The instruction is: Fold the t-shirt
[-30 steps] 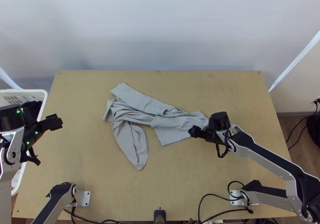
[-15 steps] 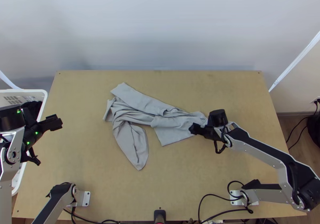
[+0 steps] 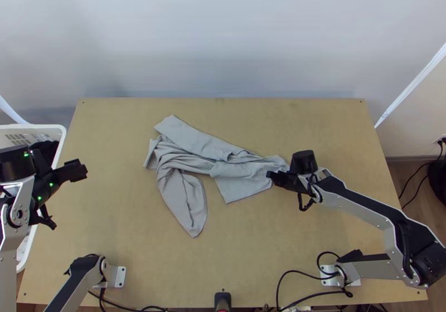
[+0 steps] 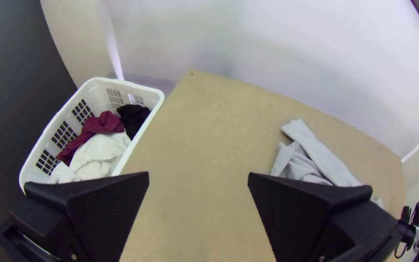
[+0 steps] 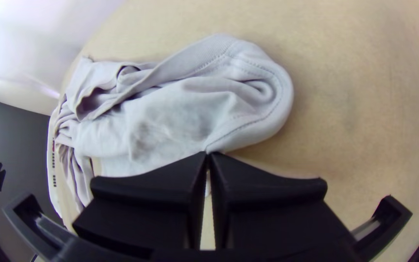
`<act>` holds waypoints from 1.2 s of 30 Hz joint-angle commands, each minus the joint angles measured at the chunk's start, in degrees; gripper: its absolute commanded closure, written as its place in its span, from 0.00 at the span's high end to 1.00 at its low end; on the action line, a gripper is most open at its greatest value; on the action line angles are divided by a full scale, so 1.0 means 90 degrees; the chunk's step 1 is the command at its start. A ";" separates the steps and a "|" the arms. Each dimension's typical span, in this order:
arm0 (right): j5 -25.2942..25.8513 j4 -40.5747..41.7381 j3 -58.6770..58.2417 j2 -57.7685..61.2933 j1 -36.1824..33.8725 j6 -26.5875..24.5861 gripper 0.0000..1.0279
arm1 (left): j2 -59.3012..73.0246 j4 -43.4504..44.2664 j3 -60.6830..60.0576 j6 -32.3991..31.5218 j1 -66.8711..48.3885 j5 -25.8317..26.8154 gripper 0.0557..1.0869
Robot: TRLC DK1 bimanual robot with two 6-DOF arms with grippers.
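White plastic makes up the slotted laundry basket (image 4: 155,97) beside the table's left edge. Inside it, a white cloth (image 4: 98,155) takes the most room, with a dark red cloth (image 4: 100,125) bunched against it and a smaller black cloth (image 4: 133,116) tucked next to the side nearest the table.

Behind everything stands a pale, smooth wall (image 3: 223,33). Light wood forms the broad table (image 3: 334,128) before it, and a strip of wooden floor (image 3: 415,186) shows past the right edge, where black cables (image 3: 415,172) hang by the wall.

Grey and loosely crumpled, the t-shirt (image 3: 184,195) lies around the middle of the tabletop. One long band slants from the far left down toward the right; the centre is bunched in creases, a tapering flap points to the near edge, and a flatter part spreads out to the right.

From its base at the lower right, the right arm (image 3: 365,214) stretches low across the wood to the shirt's right end. The right gripper (image 3: 271,176) has its two fingers together, clamped on the shirt's seamed edge at their tips. The left gripper (image 3: 67,196), well away from the shirt, hangs by the table's left edge near the basket, its fingers wide apart with nothing between them.
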 commanded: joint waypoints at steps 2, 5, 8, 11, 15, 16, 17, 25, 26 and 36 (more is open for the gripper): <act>0.0025 0.0067 -0.0181 -0.0513 -0.0062 -0.0163 0.03 | 0.0216 0.0093 -0.0127 0.0049 -0.0040 0.0049 0.96; 0.0025 0.0067 -0.0298 -0.1001 -0.0238 -0.0202 0.03 | 0.0391 0.0259 -0.0127 0.0029 -0.0353 0.0146 0.96; 0.0025 0.0067 -0.0416 -0.1480 -0.0326 -0.0222 0.03 | 0.0714 0.0571 -0.0127 0.0029 -0.0597 0.0293 0.96; 0.0034 0.0057 -0.0552 -0.1773 -0.0336 -0.0193 0.03 | 0.1202 0.0971 -0.0156 0.0039 -0.0792 0.0400 0.96; 0.0181 0.0057 -0.0650 -0.2027 -0.0511 -0.0193 0.03 | 0.2032 0.1401 -0.0127 -0.0029 -0.1398 0.0478 0.96; 0.0210 0.0057 -0.0660 -0.2095 -0.0541 -0.0193 0.03 | 0.2237 0.1460 -0.0127 -0.0088 -0.1574 0.0478 0.96; 0.0240 0.0057 -0.0660 -0.2193 -0.0599 -0.0193 0.03 | 0.2452 0.1470 -0.0117 -0.0117 -0.1759 0.0508 0.96; 0.0406 0.0037 -0.0416 -0.2427 -0.0765 -0.0163 0.03 | 0.3497 0.1313 -0.0313 -0.0566 -0.3556 0.0527 0.95; 0.0435 0.0037 -0.0406 -0.2417 -0.0765 -0.0163 0.03 | 0.3575 0.1128 -0.0273 -0.0684 -0.3712 0.0527 0.94; 0.0611 0.0037 -0.0250 -0.2183 -0.0658 -0.0163 0.03 | 0.3585 -0.0962 -0.0352 -0.1318 -0.5255 0.1348 0.90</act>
